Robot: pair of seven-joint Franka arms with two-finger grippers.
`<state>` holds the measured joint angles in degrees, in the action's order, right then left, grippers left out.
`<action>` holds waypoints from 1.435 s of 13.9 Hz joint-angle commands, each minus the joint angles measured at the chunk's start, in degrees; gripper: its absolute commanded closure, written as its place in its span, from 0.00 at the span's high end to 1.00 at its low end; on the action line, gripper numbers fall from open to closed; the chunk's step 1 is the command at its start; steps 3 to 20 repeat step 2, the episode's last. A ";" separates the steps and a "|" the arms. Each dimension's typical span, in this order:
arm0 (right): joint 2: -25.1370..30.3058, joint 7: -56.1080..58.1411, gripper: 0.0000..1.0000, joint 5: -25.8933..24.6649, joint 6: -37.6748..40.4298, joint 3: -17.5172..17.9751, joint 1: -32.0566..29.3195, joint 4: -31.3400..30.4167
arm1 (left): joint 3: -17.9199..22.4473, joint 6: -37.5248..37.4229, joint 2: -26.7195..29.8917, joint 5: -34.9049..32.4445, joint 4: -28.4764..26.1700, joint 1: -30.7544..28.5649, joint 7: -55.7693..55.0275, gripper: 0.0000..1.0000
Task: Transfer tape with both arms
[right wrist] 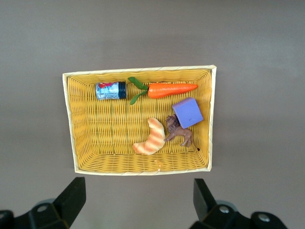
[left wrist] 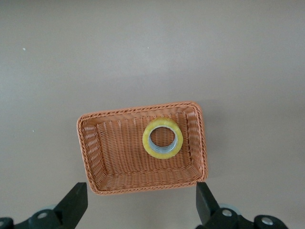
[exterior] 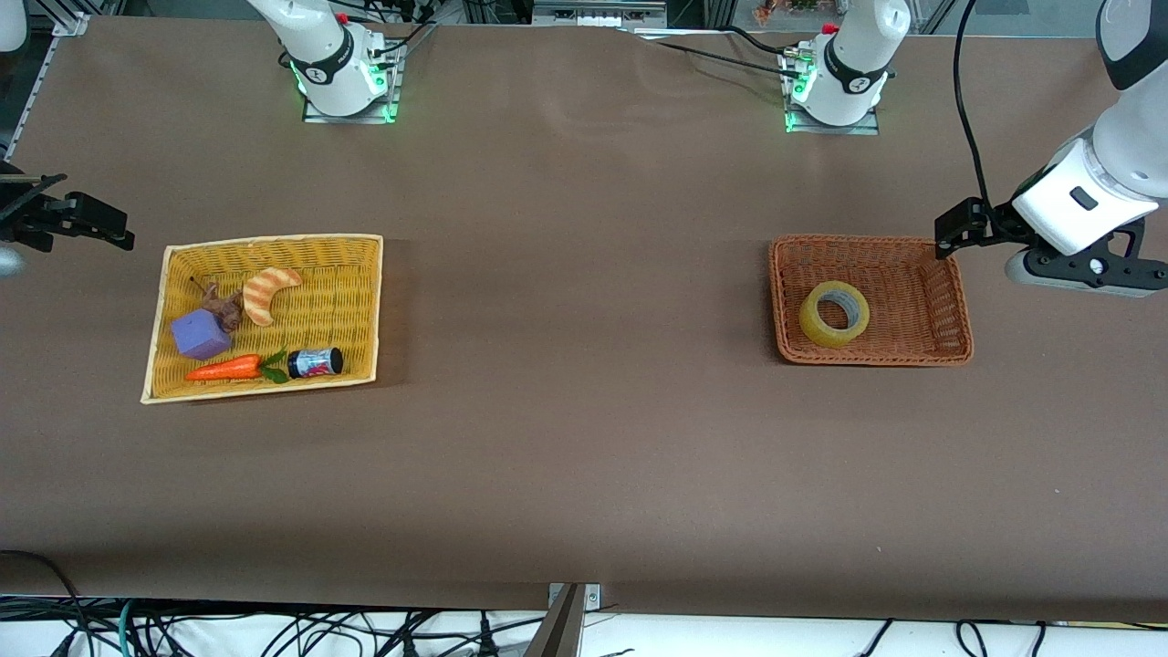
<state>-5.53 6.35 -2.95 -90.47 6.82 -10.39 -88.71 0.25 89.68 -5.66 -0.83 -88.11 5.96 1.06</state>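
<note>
The tape [exterior: 815,324], a yellowish roll with a grey core, lies flat in the brown wicker basket [exterior: 867,241] at the left arm's end of the table. My left gripper [exterior: 955,226] hangs open over the table beside that basket's corner, and holds nothing. In the left wrist view the tape [left wrist: 145,140] sits in the basket [left wrist: 138,110] well ahead of the open left gripper [left wrist: 141,205]. Over the table at the right arm's end, my right gripper [exterior: 91,219] is open and empty beside the yellow basket [exterior: 274,242]. The right wrist view shows the right gripper [right wrist: 138,200] short of that basket's rim [right wrist: 138,70].
The yellow basket holds a striped croissant toy [exterior: 267,292], a purple block [exterior: 199,334], a brown animal figure [exterior: 224,306], a carrot [exterior: 224,368] and a small dark jar [exterior: 315,362]. Brown tabletop stretches between the two baskets.
</note>
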 commanded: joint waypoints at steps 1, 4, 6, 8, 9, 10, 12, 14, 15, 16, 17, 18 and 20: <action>-0.53 -0.02 1.00 0.32 0.56 0.21 -0.07 1.34 | 0.19 -2.05 -0.84 1.27 2.24 -0.33 -0.18 1.00; -0.53 -0.02 1.00 0.32 0.56 0.21 -0.07 1.34 | 0.19 -2.05 -0.84 1.27 2.24 -0.33 -0.27 1.00; -0.53 -0.02 1.00 0.32 0.56 0.21 -0.07 1.34 | 0.19 -2.05 -0.84 1.27 2.24 -0.33 -0.27 1.00; -0.53 -0.02 1.00 0.32 0.56 0.21 -0.07 1.34 | 0.19 -2.05 -0.84 1.27 2.24 -0.33 -0.27 1.00; -0.53 -0.02 1.00 0.32 0.56 0.21 -0.07 1.34 | 0.19 -2.05 -0.84 1.27 2.24 -0.33 -0.27 1.00; -0.53 -0.02 1.00 0.32 0.56 0.21 -0.07 1.34 | 0.19 -2.05 -0.84 1.27 2.24 -0.33 -0.27 1.00; -0.53 -0.02 1.00 0.32 0.56 0.21 -0.07 1.34 | 0.19 -2.05 -0.84 1.27 2.24 -0.33 -0.27 1.00; -0.53 -0.02 1.00 0.32 0.56 0.21 -0.07 1.34 | 0.19 -2.05 -0.84 1.27 2.24 -0.33 -0.27 1.00; -0.53 -0.02 1.00 0.32 0.56 0.21 -0.07 1.34 | 0.19 -2.05 -0.84 1.27 2.24 -0.33 -0.27 1.00; -0.53 -0.02 1.00 0.32 0.56 0.21 -0.07 1.34 | 0.19 -2.05 -0.84 1.27 2.24 -0.33 -0.27 1.00; -0.53 -0.02 1.00 0.32 0.56 0.21 -0.07 1.34 | 0.19 -2.05 -0.84 1.27 2.24 -0.33 -0.27 1.00; -0.53 -0.02 1.00 0.32 0.56 0.21 -0.07 1.34 | 0.19 -2.05 -0.84 1.27 2.24 -0.33 -0.27 1.00; -0.53 -0.02 1.00 0.32 0.56 0.21 -0.07 1.34 | 0.19 -2.05 -0.84 1.27 2.24 -0.33 -0.27 1.00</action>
